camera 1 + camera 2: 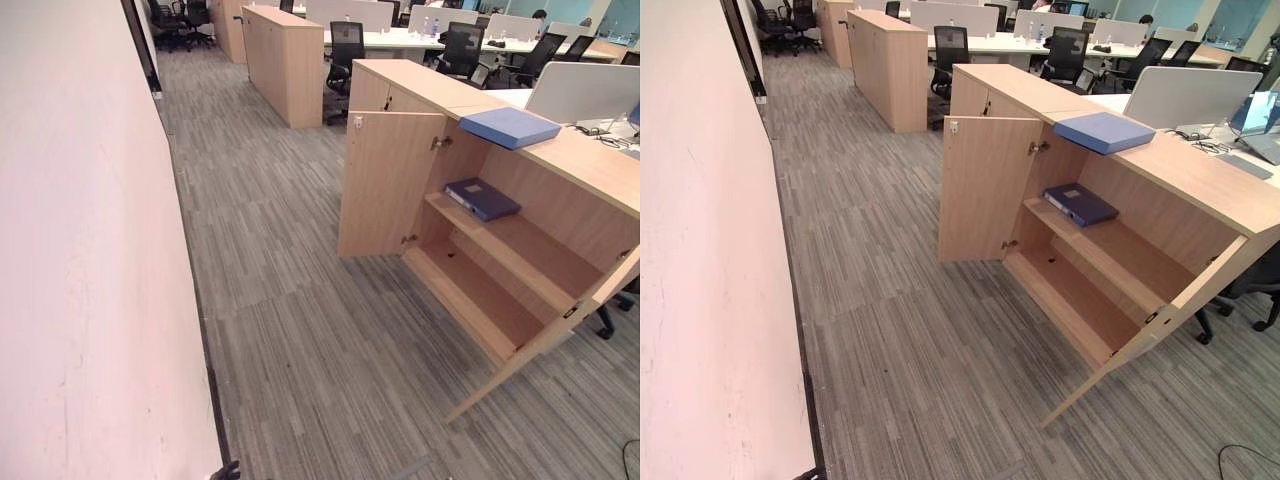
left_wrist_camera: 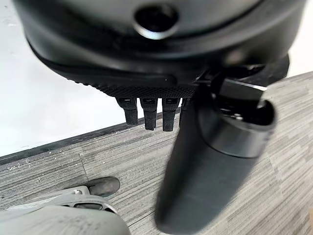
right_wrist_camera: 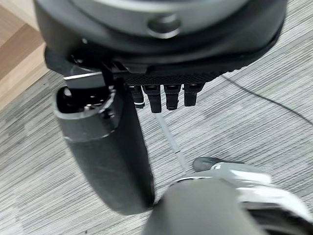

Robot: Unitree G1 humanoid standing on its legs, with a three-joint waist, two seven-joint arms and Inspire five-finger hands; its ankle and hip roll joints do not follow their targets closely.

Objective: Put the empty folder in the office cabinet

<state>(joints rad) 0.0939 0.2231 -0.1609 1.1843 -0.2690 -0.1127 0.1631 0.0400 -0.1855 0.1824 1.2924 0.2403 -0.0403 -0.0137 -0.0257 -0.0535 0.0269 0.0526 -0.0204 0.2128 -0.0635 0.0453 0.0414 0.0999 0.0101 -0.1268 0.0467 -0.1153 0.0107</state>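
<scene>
Cabinet [image 1: 520, 250]: light wood, both doors swung open, standing on striped grey carpet [image 1: 290, 330]; landmark for all entries below. Folder [image 1: 510, 127]: light blue, lying flat on the cabinet's top near its front edge, above the opening; taken to be the empty one the task names, though its contents cannot be seen. Binder [image 1: 481, 198]: dark blue, lying flat on the cabinet's upper shelf at the end nearest the hinged left door [image 1: 388, 185]. Lower shelf [image 1: 475, 295]: bare. Left robot hand [image 2: 161, 105]: hanging over the carpet, well apart from the cabinet, fingers straight and relaxed, holding nothing. Right robot hand [image 3: 161, 95]: likewise over the carpet, fingers straight, holding nothing. Step in hand, as judged: approach and pick up the folder. Handling advice: step close before reaching; grip the overhanging front edge, lift it level, then slide it onto the upper shelf beside the binder, keeping clear of both doors.
</scene>
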